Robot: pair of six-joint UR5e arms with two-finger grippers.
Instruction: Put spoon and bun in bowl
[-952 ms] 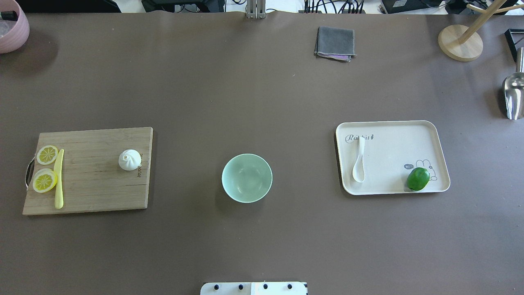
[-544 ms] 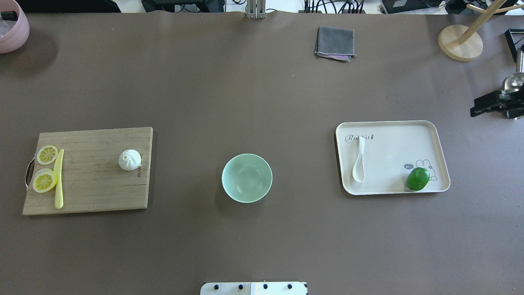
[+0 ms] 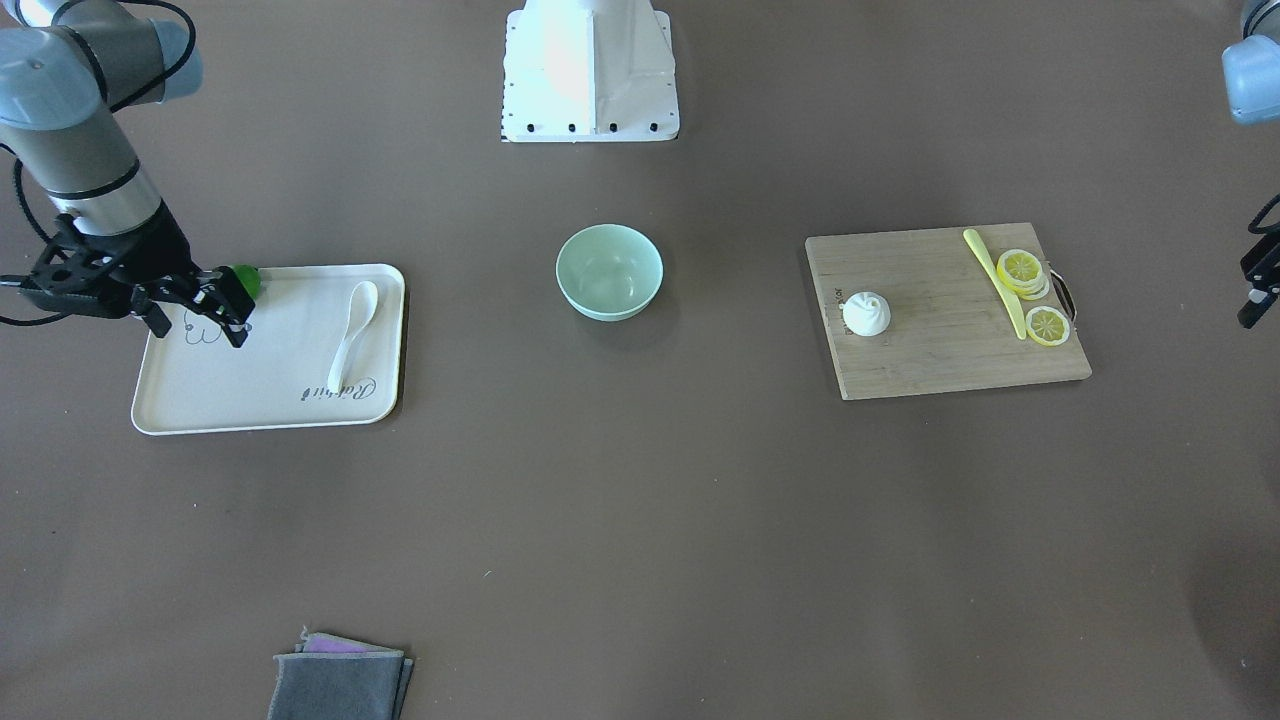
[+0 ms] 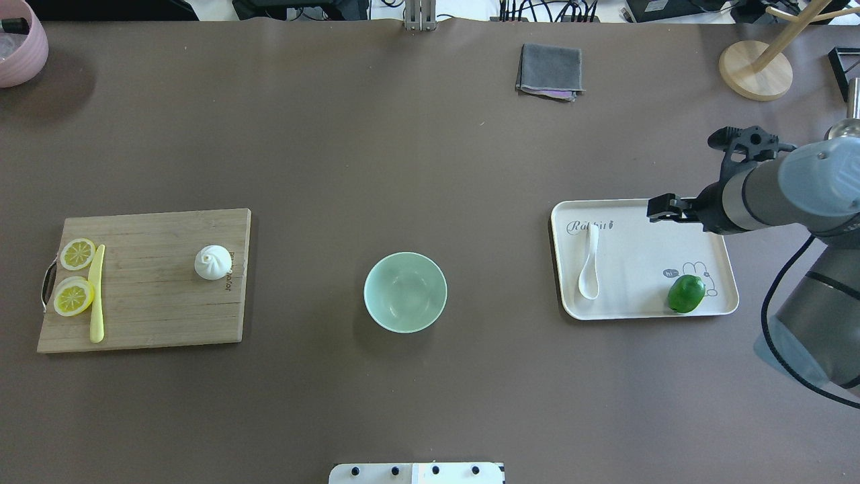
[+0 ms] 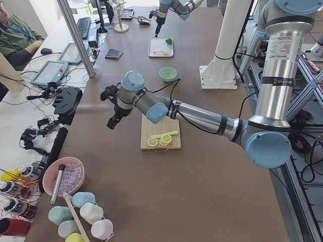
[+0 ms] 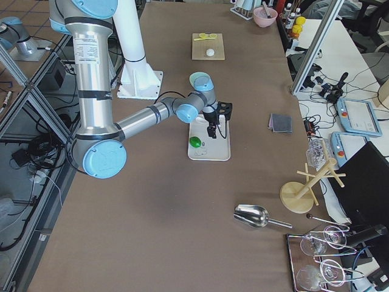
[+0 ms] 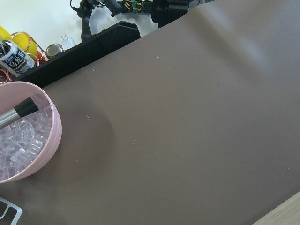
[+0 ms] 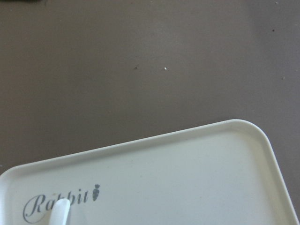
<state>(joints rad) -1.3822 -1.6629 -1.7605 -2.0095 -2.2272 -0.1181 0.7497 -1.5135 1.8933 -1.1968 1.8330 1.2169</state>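
Right gripper (image 3: pixel 199 331), jaws apart, above tray (image 3: pixel 262 402), part-hides green fruit (image 3: pixel 247 281). Left gripper (image 3: pixel 1252 303), well apart from tray, cut off at frame edge: cannot tell its state. Tray script: "Rabbit".

the bowl (image 4: pixel 405 292) sits in the middle of the desk (image 4: pixel 403 168). left of it, the bun (image 4: pixel 213 261) lies on a board (image 4: pixel 154 296); right of it, the spoon (image 4: pixel 589 269) lies on a tray (image 4: pixel 645 255).

Tray (image 6: pixel 220 152) under right gripper (image 6: pixel 214 128); green fruit (image 6: pixel 195 142) on it; bun (image 6: pixel 209 52) on far cutting board (image 6: pixel 199 52); metal scoop (image 6: pixel 252 215) nearest camera.
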